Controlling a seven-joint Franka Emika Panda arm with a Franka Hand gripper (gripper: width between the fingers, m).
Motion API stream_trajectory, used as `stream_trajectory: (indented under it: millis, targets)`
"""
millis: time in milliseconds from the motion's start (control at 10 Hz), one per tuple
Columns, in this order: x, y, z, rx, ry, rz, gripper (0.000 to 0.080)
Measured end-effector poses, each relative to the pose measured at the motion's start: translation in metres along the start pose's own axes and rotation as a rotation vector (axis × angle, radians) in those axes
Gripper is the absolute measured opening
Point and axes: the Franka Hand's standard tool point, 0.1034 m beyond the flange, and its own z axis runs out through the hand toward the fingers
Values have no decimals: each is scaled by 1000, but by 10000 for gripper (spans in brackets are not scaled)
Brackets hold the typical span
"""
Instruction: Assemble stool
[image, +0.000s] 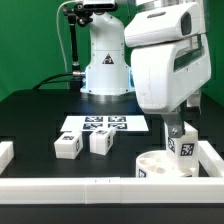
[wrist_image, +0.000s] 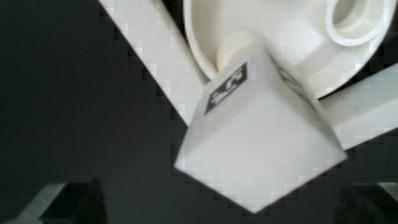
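Exterior view first. Shows the seat (image: 160, 166) in the lower right of the frame, tucked into the corner of the border bars (image: 100, 186). Shows one leg (image: 185, 149) upright at the seat's edge, directly beneath the gripper (image: 176, 128). Shows the second leg (image: 68, 146) and the third leg (image: 101, 142) loose on the table (image: 30, 115), lower left of centre, just in front of the marker board (image: 103, 125).

Wrist view next. Looks down on the leg (wrist_image: 258, 150), plain end up, standing at the seat's edge. Catches the dark fingertips (wrist_image: 71, 200) spread wide to either side, touching nothing: wide-open jaws, nothing held.

Probably the first-leg step. Cannot tell from either view whether seated in its socket or merely leaning. Calls next for centring on the leg's flat sides, closing squarely, and pressing or turning home without shoving the seat.
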Motion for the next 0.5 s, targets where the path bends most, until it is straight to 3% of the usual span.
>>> stream_trajectory:
  millis: [300, 500]
  targets:
    - [-3, 0, 2, -9, -17, -250, 649]
    - [1, -2, 1, -32, -22, -444, 649]
